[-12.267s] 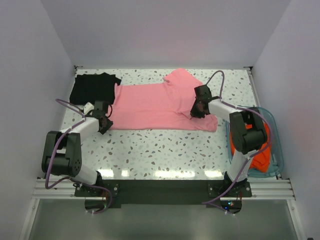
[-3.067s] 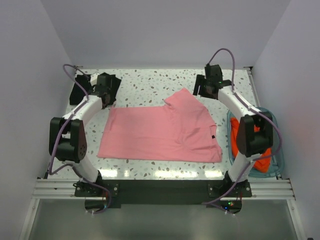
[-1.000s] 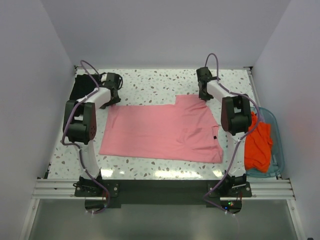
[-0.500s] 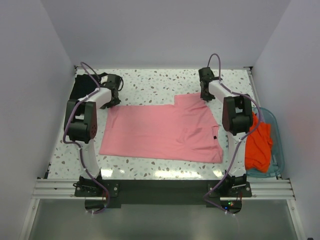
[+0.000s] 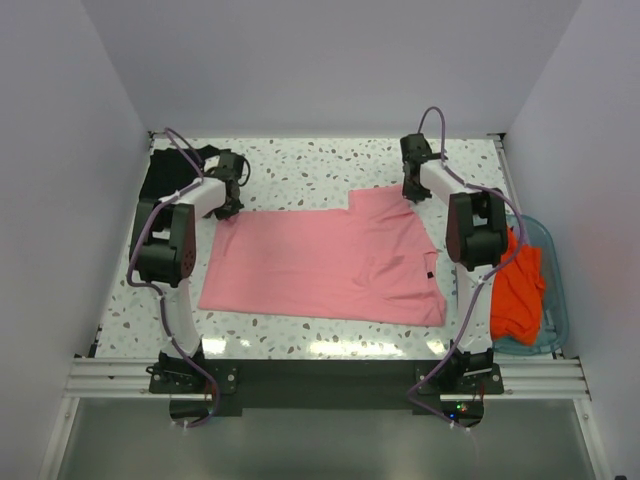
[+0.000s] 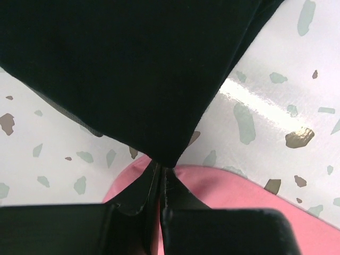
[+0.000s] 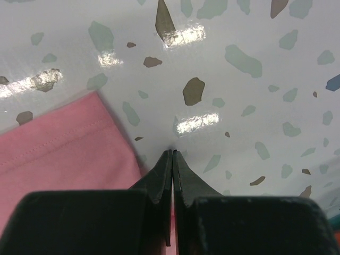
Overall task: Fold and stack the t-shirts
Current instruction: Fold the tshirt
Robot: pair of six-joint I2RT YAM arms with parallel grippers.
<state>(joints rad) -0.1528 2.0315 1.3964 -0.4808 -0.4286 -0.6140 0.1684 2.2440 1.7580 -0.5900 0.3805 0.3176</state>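
1. Since three seconds ago, both arms have moved to the far corners. The left fingers [image 6: 143,194] and right fingers [image 7: 159,180] are now sitting at the far corners of the pink t-shirt [image 5: 320,255]. Each pair is pressed together, and I cannot tell whether cloth is pinched.
2. The pink t-shirt is lying flat in the middle of the surface [image 5: 320,165].
3. I am judging the grips as marginal. Held at the very hem, a corner could slip out mid-fold and skew it. The left fingers are also working just beside the black t-shirt [image 5: 162,178] and could snag it.
4. I am counting one pink, one black, and a heap of orange-red t-shirts [image 5: 515,295] I cannot number, in one teal tub [image 5: 556,300].
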